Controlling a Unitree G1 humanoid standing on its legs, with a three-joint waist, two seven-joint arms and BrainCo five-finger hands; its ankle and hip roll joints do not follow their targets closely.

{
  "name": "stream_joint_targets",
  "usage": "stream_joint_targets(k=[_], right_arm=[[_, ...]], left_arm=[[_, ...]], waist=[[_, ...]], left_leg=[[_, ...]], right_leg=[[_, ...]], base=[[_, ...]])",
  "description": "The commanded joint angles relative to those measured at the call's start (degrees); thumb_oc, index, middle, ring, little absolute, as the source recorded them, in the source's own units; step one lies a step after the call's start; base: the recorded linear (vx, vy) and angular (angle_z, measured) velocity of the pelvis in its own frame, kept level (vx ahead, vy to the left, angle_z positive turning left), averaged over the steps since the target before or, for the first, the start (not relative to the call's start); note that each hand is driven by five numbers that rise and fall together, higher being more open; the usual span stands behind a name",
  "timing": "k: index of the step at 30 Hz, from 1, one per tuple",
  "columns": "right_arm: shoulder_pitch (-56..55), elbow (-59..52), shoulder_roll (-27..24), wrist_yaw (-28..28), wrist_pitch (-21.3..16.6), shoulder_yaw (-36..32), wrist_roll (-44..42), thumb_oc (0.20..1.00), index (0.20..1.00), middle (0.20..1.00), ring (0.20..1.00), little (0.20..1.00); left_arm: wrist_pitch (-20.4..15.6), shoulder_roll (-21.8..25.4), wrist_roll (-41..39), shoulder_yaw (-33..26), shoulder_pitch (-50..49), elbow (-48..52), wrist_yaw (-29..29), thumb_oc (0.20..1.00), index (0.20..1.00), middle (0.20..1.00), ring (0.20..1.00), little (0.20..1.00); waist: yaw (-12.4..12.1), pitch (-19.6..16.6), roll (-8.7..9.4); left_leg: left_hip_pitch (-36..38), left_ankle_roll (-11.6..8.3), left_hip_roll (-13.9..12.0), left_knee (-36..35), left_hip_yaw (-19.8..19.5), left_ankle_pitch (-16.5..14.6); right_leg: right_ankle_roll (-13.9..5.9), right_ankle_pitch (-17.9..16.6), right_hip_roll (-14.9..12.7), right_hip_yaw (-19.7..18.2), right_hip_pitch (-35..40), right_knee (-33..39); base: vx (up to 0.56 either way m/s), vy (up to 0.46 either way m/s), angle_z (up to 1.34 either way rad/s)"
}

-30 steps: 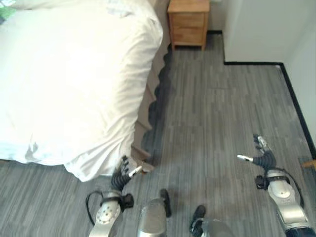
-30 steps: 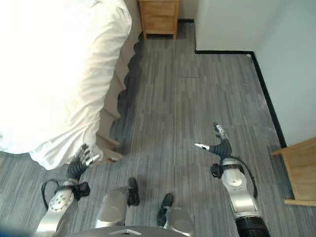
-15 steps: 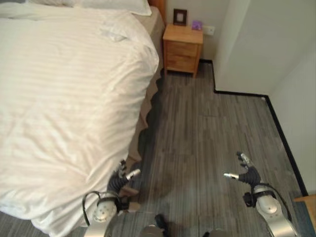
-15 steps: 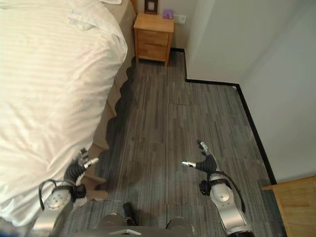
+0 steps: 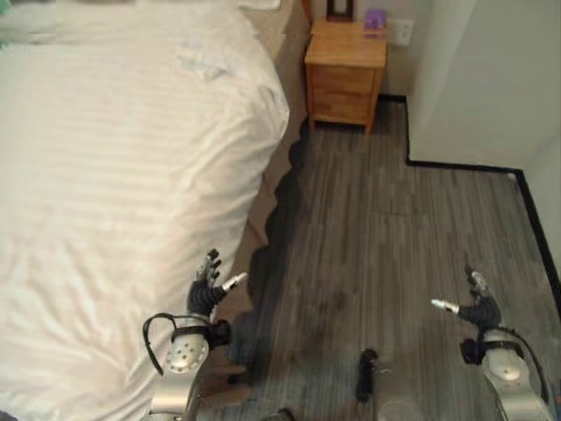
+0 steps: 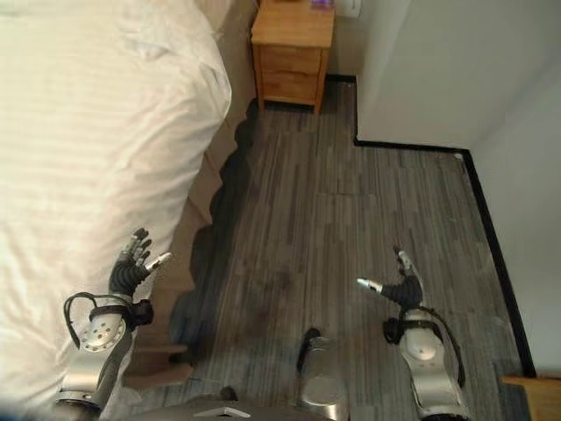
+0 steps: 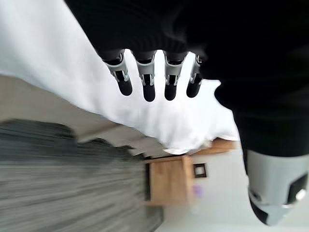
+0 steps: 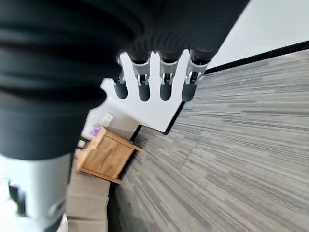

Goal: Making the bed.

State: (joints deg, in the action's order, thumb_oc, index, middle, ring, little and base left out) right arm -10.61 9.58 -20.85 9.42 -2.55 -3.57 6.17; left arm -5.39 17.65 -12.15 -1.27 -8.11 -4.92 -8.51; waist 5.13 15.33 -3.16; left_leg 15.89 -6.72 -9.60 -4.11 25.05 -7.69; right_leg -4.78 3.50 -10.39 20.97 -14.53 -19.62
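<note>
Subject: white duvet (image 5: pixel 123 175) spread over the bed (image 6: pixel 221 31), draping over the bed's floor-side edge and covering most of the beige base. Judged soft, limp and light for its bulk; it will fold and slide, not lift as one piece, and a pull at one point is likely to drag wrinkles across the surface. The best hold appears to be the hanging hem along that edge, or the rounded corner of the duvet toward the head of the bed, pinched between thumb and fingers. A small crumpled patch (image 5: pixel 200 63) lies on top near that corner and may need smoothing

Left hand (image 5: pixel 209 292): released, fingers straight and spread, holding nothing, raised just beside the bed's edge at the draped hem; contact with the cloth cannot be confirmed. Right hand (image 5: pixel 477 304): also slack, fingers extended, empty, over the floor (image 5: pixel 377 237) well apart from the bed

Surroundings: wooden nightstand (image 5: pixel 345 70) stands beside the head of the bed, with a small purple item (image 5: pixel 375 17) and a dark frame (image 5: pixel 339 9) on it. A white wall corner (image 6: pixel 421 70) juts out beyond the nightstand, narrowing the passage along the bed; this may restrict movement toward the pillow end
</note>
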Motion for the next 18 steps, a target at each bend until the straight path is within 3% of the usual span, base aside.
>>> stream_joint_targets(k=[1,3,4,6,7,8,9,10,12,13,14,16,17,18], right_arm=[[-0.46,-4.25,1.88,-0.21,-2.19,0.59,-1.24,1.000,1.000,1.000,1.000,1.000],[-0.35,-3.88,1.36,-0.44,-2.40,1.02,-1.42,1.000,1.000,1.000,1.000,1.000],[-0.01,-3.75,0.89,-0.64,-2.48,1.37,-1.86,1.000,1.000,1.000,1.000,1.000],[1.13,-3.20,-1.10,-0.92,-2.75,2.86,-1.78,1.000,1.000,1.000,1.000,1.000],[1.73,-3.50,-2.01,-0.93,-2.82,3.53,-1.67,1.000,1.000,1.000,1.000,1.000],[1.89,-4.42,-2.84,-1.26,-2.85,3.75,-1.87,1.000,1.000,1.000,1.000,1.000],[2.41,-5.07,-4.38,-1.18,-2.61,4.04,-1.39,1.000,1.000,1.000,1.000,1.000],[3.03,-5.19,-4.76,-1.07,-2.41,4.44,-0.88,1.000,1.000,1.000,1.000,1.000],[3.40,-5.50,-4.94,-1.14,-2.40,4.76,-0.34,1.000,1.000,1.000,1.000,1.000],[3.84,-6.06,-4.88,-1.17,-2.84,5.40,-0.09,1.000,1.000,1.000,1.000,1.000],[3.78,-6.04,-5.14,-1.17,-3.16,5.73,0.02,1.000,1.000,1.000,1.000,1.000],[3.96,-6.02,-5.50,-1.08,-3.53,6.36,0.28,1.000,1.000,1.000,1.000,1.000],[3.93,-5.81,-5.75,-0.96,-3.75,6.38,0.55,1.000,1.000,1.000,1.000,1.000],[3.93,-5.81,-5.75,-0.96,-3.75,6.38,0.55,1.000,1.000,1.000,1.000,1.000]], left_arm=[[-2.81,2.42,1.49,-0.72,-1.16,3.82,0.86,1.000,1.000,1.000,1.000,1.000],[-2.86,2.03,1.47,-0.42,-1.10,3.80,0.78,1.000,1.000,1.000,1.000,1.000],[-3.11,1.82,0.99,-0.20,-0.97,3.77,0.85,1.000,1.000,1.000,1.000,1.000],[-3.24,0.82,-1.51,0.52,-0.62,3.55,0.85,1.000,1.000,1.000,1.000,1.000],[-3.06,0.52,-2.71,0.76,-0.25,3.76,0.78,1.000,1.000,1.000,1.000,1.000],[-3.25,0.41,-3.46,0.88,-0.37,4.28,0.78,1.000,1.000,1.000,1.000,1.000],[-3.53,0.06,-4.16,1.31,-0.21,5.01,0.37,1.000,1.000,1.000,1.000,1.000],[-3.67,-0.42,-4.49,1.60,-0.24,5.30,0.05,1.000,1.000,1.000,1.000,1.000],[-3.81,-0.85,-4.69,1.64,-0.55,5.48,-0.04,1.000,1.000,1.000,1.000,1.000],[-4.11,-1.37,-4.22,2.07,-1.16,5.65,-0.26,1.000,1.000,1.000,1.000,1.000],[-4.14,-1.38,-3.77,2.04,-1.47,5.81,-0.25,1.000,1.000,1.000,1.000,1.000],[-4.08,-1.57,-3.11,2.06,-2.31,5.76,-0.47,1.000,1.000,1.000,1.000,1.000],[-3.94,-1.70,-2.79,2.15,-2.47,5.43,-0.68,1.000,1.000,1.000,1.000,1.000],[-3.94,-1.70,-2.79,2.15,-2.47,5.43,-0.68,1.000,1.000,1.000,1.000,1.000]], waist=[[0.35,-1.24,3.50],[0.63,-1.40,2.84],[0.63,-1.39,2.17],[-0.16,-1.21,1.19],[-1.08,-0.66,1.13],[-1.83,-0.12,1.58],[-3.82,1.20,2.87],[-4.75,1.96,3.91],[-5.52,2.16,4.08],[-6.96,2.23,4.14],[-7.24,1.98,3.71],[-8.06,1.40,2.62],[-8.36,1.31,1.87],[-8.36,1.31,1.87]], left_leg=[[3.56,1.51,2.66,0.16,0.04,-2.28],[3.72,1.06,1.66,2.91,-0.63,-3.41],[2.88,0.47,0.34,7.24,-1.27,-1.82],[-3.14,-0.87,-4.93,23.31,-4.19,4.49],[-6.70,-1.97,-6.99,33.16,-7.11,9.65],[-9.25,-1.89,-7.95,39.23,-8.68,11.57],[-15.09,-0.94,-6.33,45.39,-9.87,9.16],[-18.93,0.65,-4.18,46.34,-9.16,7.82],[-21.65,0.90,-3.21,46.01,-8.81,6.71],[-24.22,2.13,-0.36,37.30,-8.28,5.57],[-24.13,2.73,0.76,31.63,-7.71,5.42],[-24.25,2.36,2.80,15.84,-6.60,9.42],[-24.52,1.27,2.16,8.82,-6.23,13.99],[-24.52,1.27,2.16,8.82,-6.23,13.99]], right_leg=[[-7.94,-11.08,-3.67,-0.76,6.49,23.64],[-7.43,-10.47,-3.08,-1.24,7.10,23.23],[-6.84,-9.99,-2.22,-1.57,7.83,23.18],[-3.45,-7.32,1.48,-1.12,11.88,24.14],[-1.15,-5.75,3.30,-0.91,14.17,24.53],[0.45,-4.11,4.33,-0.68,16.13,24.62],[1.91,-1.61,4.64,-1.66,19.21,24.62],[2.25,-1.60,4.03,-2.75,20.10,24.62],[2.00,-0.90,4.18,-3.79,20.97,24.62],[1.30,0.04,4.34,-5.62,22.64,24.62],[0.94,0.73,4.82,-5.78,23.02,24.62],[0.30,2.61,6.23,-6.01,25.31,24.62],[0.14,3.65,7.18,-5.94,26.60,24.62],[0.14,3.65,7.18,-5.94,26.60,24.62]], base=[[0.47,-0.213,-0.26],[0.29,-0.153,-0.18],[0.25,-0.234,-0.21],[0.36,-0.437,-0.11],[0.37,-0.482,-0.05],[0.55,-0.501,-0.21],[0.48,-0.331,-0.53],[0.43,-0.197,-0.68],[0.24,-0.005,-0.67],[0.39,0.055,-0.60],[0.54,0.096,-0.58],[0.48,0.115,-0.24],[0.36,0.073,-0.21],[0.53,0.092,-0.13]])
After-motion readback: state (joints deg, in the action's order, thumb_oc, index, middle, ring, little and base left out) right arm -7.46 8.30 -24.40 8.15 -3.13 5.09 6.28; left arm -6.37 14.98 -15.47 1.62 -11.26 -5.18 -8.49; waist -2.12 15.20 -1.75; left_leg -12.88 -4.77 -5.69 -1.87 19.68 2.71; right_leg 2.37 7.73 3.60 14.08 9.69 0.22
